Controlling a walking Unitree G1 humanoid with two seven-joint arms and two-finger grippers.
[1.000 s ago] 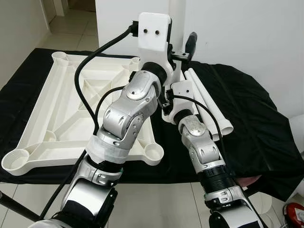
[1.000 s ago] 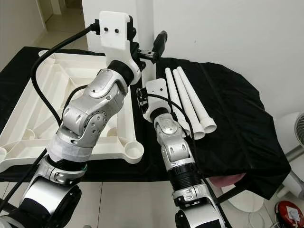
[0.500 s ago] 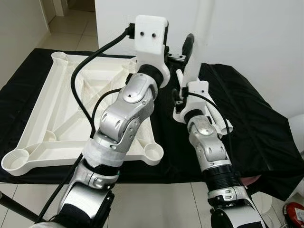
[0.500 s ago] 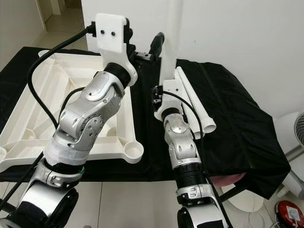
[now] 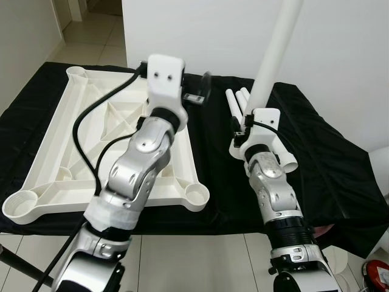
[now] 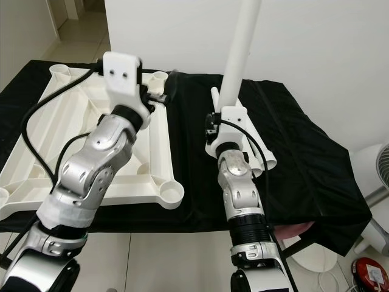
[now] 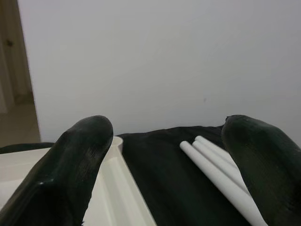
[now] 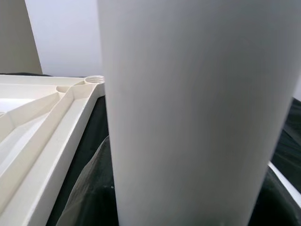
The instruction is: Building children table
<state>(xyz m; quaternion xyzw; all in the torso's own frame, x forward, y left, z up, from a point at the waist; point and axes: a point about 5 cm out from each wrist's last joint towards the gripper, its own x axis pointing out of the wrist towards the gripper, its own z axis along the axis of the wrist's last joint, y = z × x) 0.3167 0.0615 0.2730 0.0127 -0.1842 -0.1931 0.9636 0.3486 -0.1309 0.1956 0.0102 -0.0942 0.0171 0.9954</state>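
Nearest, at the lower left of the head views, lies the upturned white plastic tabletop (image 5: 67,152) with round corner sockets, resting on the black cloth-covered surface (image 5: 340,176). Its closest right socket (image 5: 196,194) sits just left of the right arm. At centre right, the right gripper (image 5: 258,108) pinches a long white plastic tube leg (image 5: 276,52), held nearly upright and reaching to the top edge. The left gripper (image 7: 164,141), fingers spread and holding nothing, hovers above the tabletop's far right edge. To seat the leg well, I judge it should be kept vertical (any tilt may bind it) and lowered squarely into a socket. Further back lie the spare white tube legs (image 5: 236,100).
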